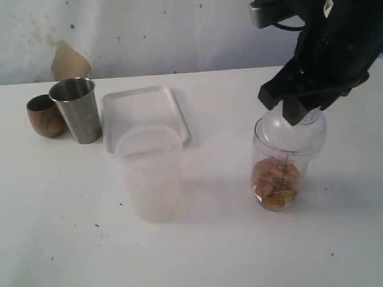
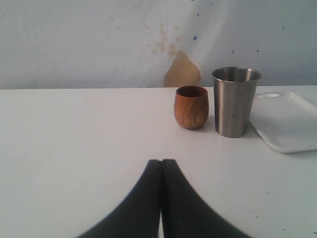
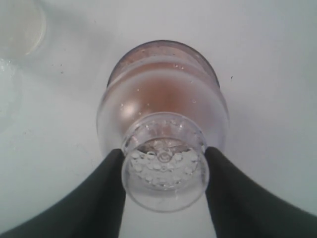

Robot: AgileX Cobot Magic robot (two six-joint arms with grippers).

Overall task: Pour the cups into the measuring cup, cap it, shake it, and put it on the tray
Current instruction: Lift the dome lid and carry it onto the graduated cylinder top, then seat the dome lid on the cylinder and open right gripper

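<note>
Jaws, left gripper (image 2: pixel 161 171): pressed together, holding nothing, well above your table (image 2: pixel 74 139).
Wooden cup (image 1: pixel 45 115): far left, upright, just beside the steel tumbler (image 1: pixel 76 110).
Steel tumbler: upright, between wooden cup and tray (image 1: pixel 144 107).
Frosted tumbler (image 1: pixel 151 173): in front of the tray, left of the measuring cup (image 1: pixel 278 177).
Measuring cup: right, on the table, well apart from the tray, brown contents, cap (image 1: pixel 311 131) askew at the rim.
Jaws, right gripper (image 3: pixel 164 153): pinching the cap's knob from above.

The frosted tumbler (image 1: pixel 150 175) blocks your way at the tray's (image 1: pixel 144 107) near edge; open worktop (image 1: pixel 223 128) lies between tray and measuring cup (image 1: pixel 281 170).
</note>
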